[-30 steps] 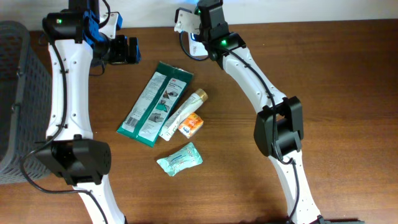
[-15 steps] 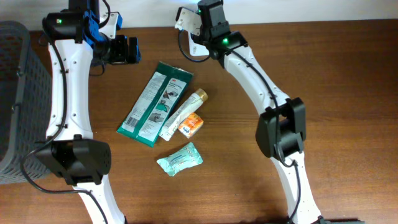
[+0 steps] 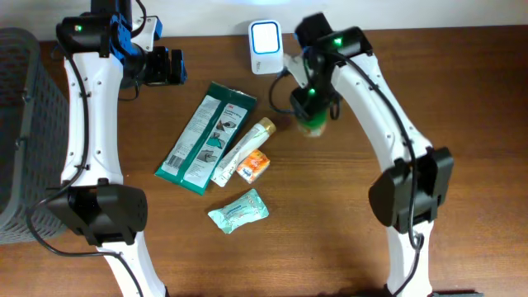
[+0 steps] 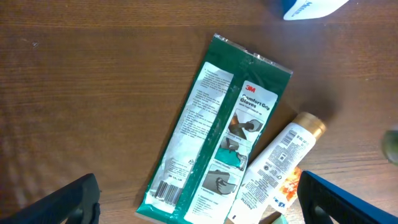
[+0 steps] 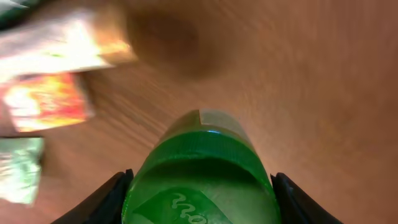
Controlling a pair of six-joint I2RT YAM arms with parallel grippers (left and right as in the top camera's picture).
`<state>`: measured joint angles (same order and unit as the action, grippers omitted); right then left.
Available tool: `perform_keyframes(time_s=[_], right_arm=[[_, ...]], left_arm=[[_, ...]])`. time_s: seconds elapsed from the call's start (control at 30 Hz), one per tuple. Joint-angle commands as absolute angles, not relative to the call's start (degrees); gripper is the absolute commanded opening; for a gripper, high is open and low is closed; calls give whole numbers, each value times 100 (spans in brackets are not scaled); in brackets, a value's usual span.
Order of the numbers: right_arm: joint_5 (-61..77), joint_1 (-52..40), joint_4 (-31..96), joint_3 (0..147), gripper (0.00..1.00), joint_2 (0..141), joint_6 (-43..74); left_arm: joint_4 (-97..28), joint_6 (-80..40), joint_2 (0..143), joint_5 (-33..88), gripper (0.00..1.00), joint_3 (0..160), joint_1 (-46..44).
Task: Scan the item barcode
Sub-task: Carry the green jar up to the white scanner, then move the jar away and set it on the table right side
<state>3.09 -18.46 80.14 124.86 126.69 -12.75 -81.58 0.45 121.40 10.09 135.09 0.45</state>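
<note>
While right gripper clamps green bottle, bottle at 5 o'clock from white scanner, near tube cap, its 3 o'clock; left gripper spread wide, empty, 11 o'clock from glove pack.

Mock checkout bench: wooden table, barcode scanner, grey basket, packaged goods.

Matt wooden table; glossy green plastic bottle; shiny film packet.
</note>
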Motion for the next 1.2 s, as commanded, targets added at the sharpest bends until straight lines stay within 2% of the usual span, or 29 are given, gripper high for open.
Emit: perform_keyframes(time_s=[0.0, 0.17, 0.37, 0.4, 0.43, 0.47, 0.5, 0.63, 0.7, 0.77, 0.83, 0.93, 1.0, 1.1, 1.17], right_arm=[[416, -1203, 7679, 11874, 49, 12702, -974], [451, 64, 6877, 11260, 49, 12702, -976], [449, 849, 6777, 10965, 50, 12702, -906], [447, 891, 6836, 10965, 61, 12702, -910], [449, 910, 6904, 10967, 85, 12702, -910], [454, 908, 6925, 10967, 95, 12702, -910], [460, 906, 6960, 10984, 100, 12700, -910], [720, 897, 7688, 11942, 98, 12540, -805], [1334, 882, 8370, 12870, 98, 12359, -805], [2025, 679, 9362, 13878, 98, 12258, -805], [2145, 351, 9736, 14215, 98, 12243, -799], [2357, -451, 9734, 13701, 98, 12228, -569], [2359, -1050, 9734, 12794, 99, 12228, -1094], [2598, -1761, 9386, 11360, 80, 12228, -1330], [3317, -2156, 8790, 10591, 76, 12228, -1275]], left_arm=[[-8152, 93, 12173, 1011, 99, 13502, 64], [-8152, 93, 12173, 1011, 99, 13502, 64], [-8152, 93, 12173, 1011, 99, 13502, 64], [-8152, 93, 12173, 1009, 99, 13502, 64], [-8152, 93, 12173, 1011, 99, 13502, 64], [-8152, 93, 12173, 1011, 99, 13502, 64], [-8152, 93, 12173, 1009, 99, 13502, 64], [-8152, 93, 12173, 1011, 99, 13502, 64], [-8149, 93, 12173, 1009, 99, 13502, 64], [-8149, 93, 12173, 1009, 100, 13502, 64], [-8152, 93, 12173, 1009, 99, 13502, 64], [-8152, 93, 12173, 1011, 99, 13502, 64], [-8152, 93, 12173, 1011, 99, 13502, 64], [-8152, 93, 12173, 1009, 99, 13502, 64], [-8152, 93, 12173, 1011, 99, 13502, 64]])
